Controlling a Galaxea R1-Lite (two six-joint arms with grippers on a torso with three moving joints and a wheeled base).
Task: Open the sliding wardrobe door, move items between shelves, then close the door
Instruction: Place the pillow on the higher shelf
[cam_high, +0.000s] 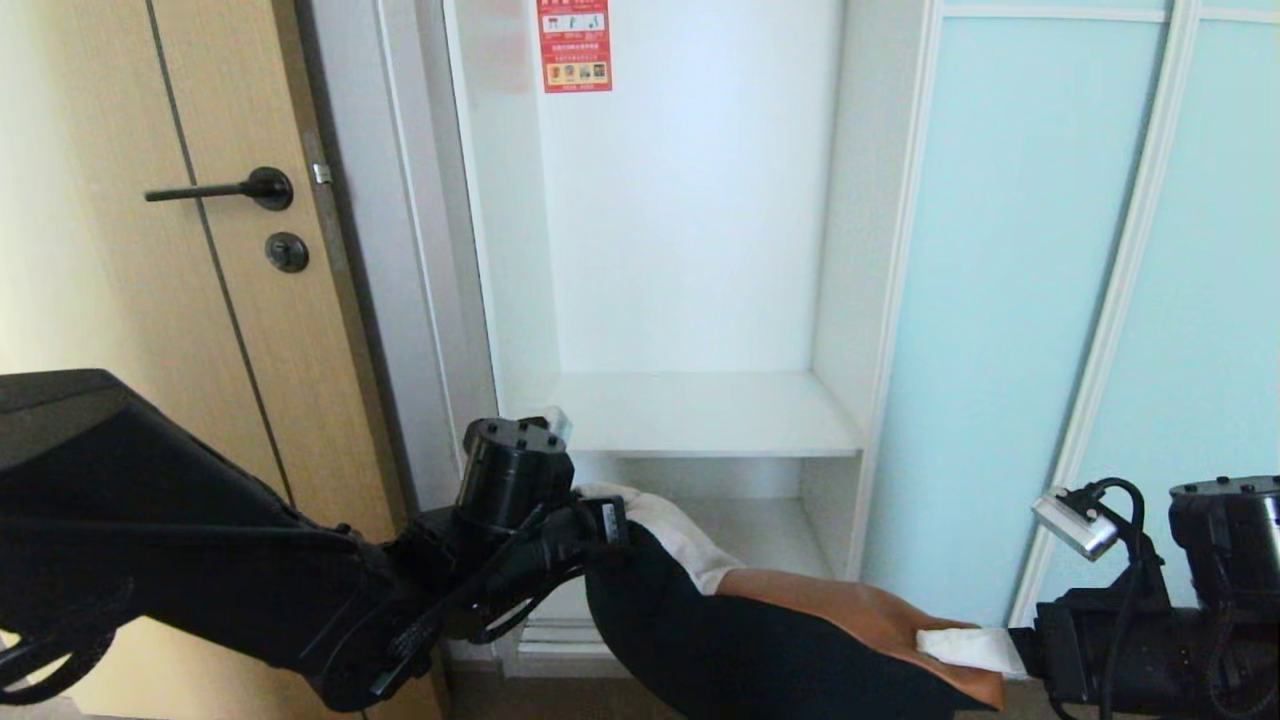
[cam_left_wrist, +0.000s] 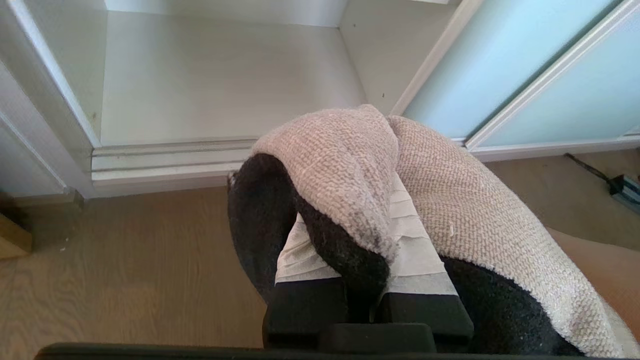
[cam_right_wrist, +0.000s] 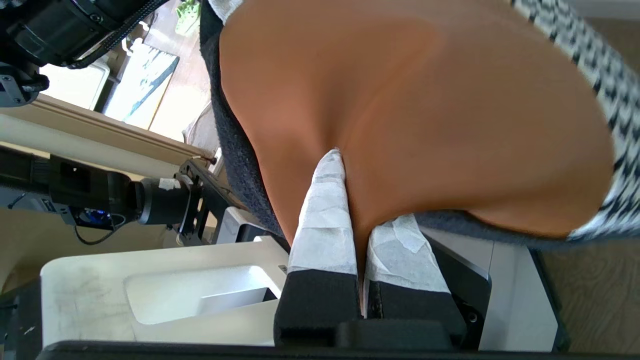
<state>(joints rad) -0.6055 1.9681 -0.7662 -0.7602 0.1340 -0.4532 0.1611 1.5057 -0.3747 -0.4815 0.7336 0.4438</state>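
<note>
- Patchwork cushion hangs slung between my two grippers, in front of the open wardrobe and below the level of the shelf.
- Left gripper is clamped on the black knit end of the cushion; my left wrist view shows the white-padded fingers pinching black wool, with a pale knitted layer draped over them.
- Right gripper is pinched tight on the tan piece; in my right wrist view its padded fingers sit almost together with the fabric caught between them.
- In my head view the left gripper sits low at the compartment's left front edge, and the right one is low on the right, before the door.
- Door is slid to the right, leaving the compartment open.
- Shelf is bare white board; a red label sticks to the back wall above it.
- Wooden door with a black lever stands left of the wardrobe.
</note>
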